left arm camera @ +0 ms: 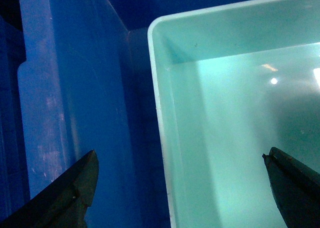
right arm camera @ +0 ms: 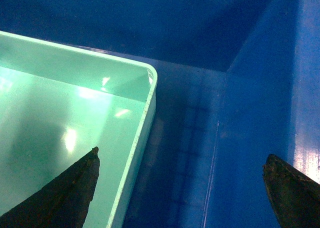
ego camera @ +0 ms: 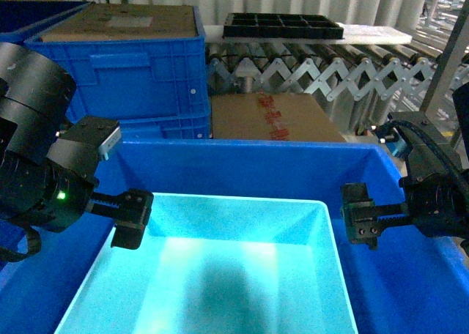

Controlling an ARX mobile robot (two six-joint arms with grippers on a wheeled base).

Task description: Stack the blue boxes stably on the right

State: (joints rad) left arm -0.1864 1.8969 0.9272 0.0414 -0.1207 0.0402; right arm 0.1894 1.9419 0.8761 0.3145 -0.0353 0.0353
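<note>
One blue box, a light turquoise tub (ego camera: 220, 275), sits inside a large royal-blue crate (ego camera: 242, 162) and has nothing in it. My left gripper (ego camera: 132, 218) hovers at the tub's far left corner. In the left wrist view it (left arm camera: 180, 157) is open and straddles the tub's left rim (left arm camera: 159, 138), one finger (left arm camera: 75, 193) over the crate and the other over the tub. My right gripper (ego camera: 360, 214) is just right of the tub's far right corner. It (right arm camera: 182, 154) is open across the right rim (right arm camera: 142, 128). Neither holds anything.
The crate's walls (right arm camera: 260, 113) close in around the tub, with a narrow gap of crate floor (right arm camera: 185, 153) on the right. Behind stand another blue crate with cardboard (ego camera: 124, 70), a cardboard box (ego camera: 275, 118) and a black tray (ego camera: 282, 26) on a roller conveyor (ego camera: 330, 70).
</note>
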